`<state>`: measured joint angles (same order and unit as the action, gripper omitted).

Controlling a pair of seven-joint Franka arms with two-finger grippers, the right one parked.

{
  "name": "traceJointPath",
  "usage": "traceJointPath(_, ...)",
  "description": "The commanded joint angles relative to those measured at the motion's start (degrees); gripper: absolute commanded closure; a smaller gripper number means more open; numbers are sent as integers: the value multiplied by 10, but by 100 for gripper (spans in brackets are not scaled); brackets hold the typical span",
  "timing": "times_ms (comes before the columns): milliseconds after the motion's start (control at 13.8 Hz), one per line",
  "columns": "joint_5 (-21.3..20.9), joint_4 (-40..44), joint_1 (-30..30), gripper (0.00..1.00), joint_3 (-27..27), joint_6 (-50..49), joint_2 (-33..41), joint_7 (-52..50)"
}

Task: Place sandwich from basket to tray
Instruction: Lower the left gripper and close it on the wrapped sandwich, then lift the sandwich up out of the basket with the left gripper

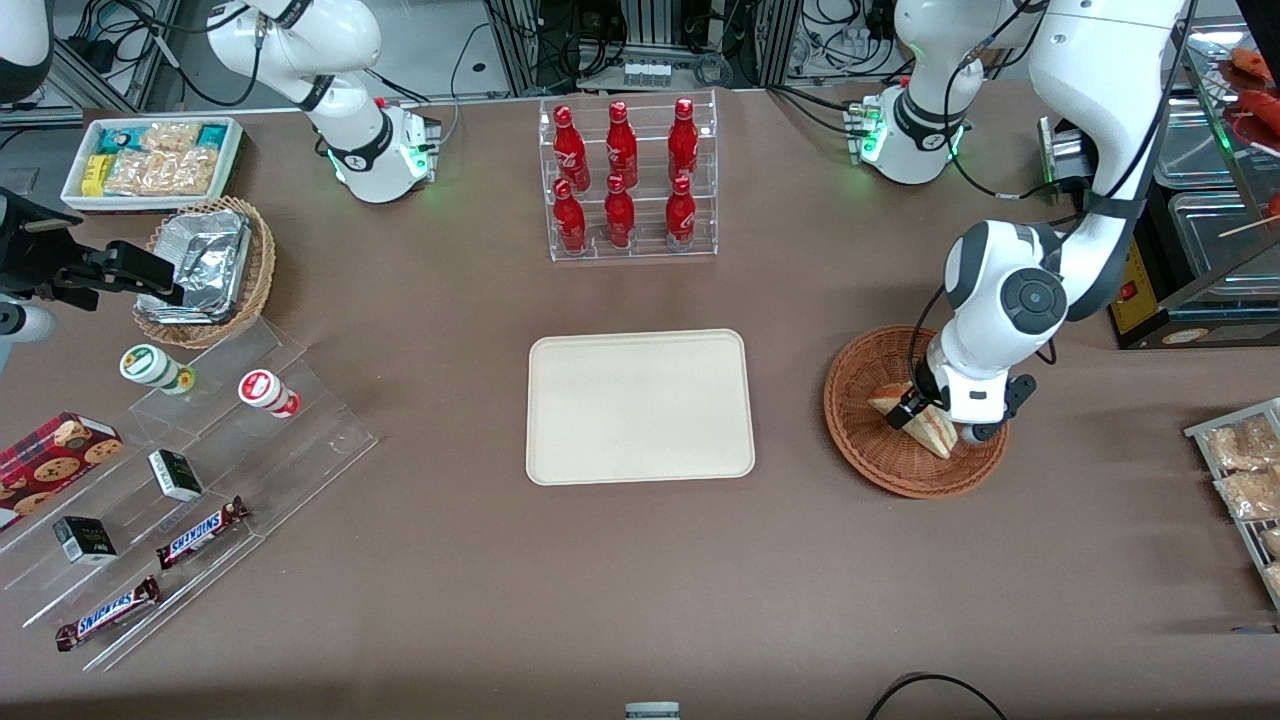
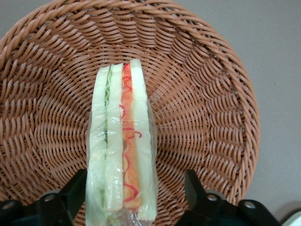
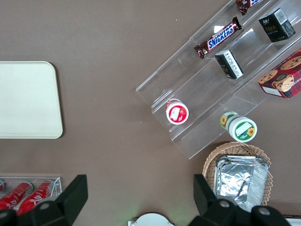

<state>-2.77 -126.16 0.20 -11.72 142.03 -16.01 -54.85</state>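
Up front, from the front view, your gripper (image 1: 922, 413) is down inside the basket (image 1: 865, 375), which sits on the table (image 1: 640, 590) toward the working arm's end. The sandwich (image 1: 930, 425) lies in that basket, right at the fingertips. The tray (image 1: 640, 405) lies flat at the table's middle, well apart from the basket, with nothing on it. Farther from the camera than the tray stands a clear rack with 6 red bottles (image 1: 622, 170).

Next, the left wrist view: the sandwich (image 2: 121, 146) stands on edge in clear wrap, its green and orange-red layers facing the camera, resting on the woven basket (image 2: 211, 94). Your 2 fingers (image 2: 70, 193) sit spread wide, 1 on each side of the sandwich, with a gap showing only between the right finger and the bread.

Finally, the right wrist view shows the tray (image 3: 28, 99) bare.
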Motion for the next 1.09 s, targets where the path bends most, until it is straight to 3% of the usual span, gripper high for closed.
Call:
traceJointPath(0, -28, -2, 4, 100, 0, 6, -2, -8)
traceJointPath(218, -28, -1, 6, 100, 1, -1, 12, -7)
traceJointPath(435, -28, 29, 5, 100, 0, -68, 55, -3)
traceJointPath(726, -27, 167, -15, 100, -12, -246, 59, 0)
traceJointPath(1016, -17, 278, -77, 100, -14, -312, 27, -1)
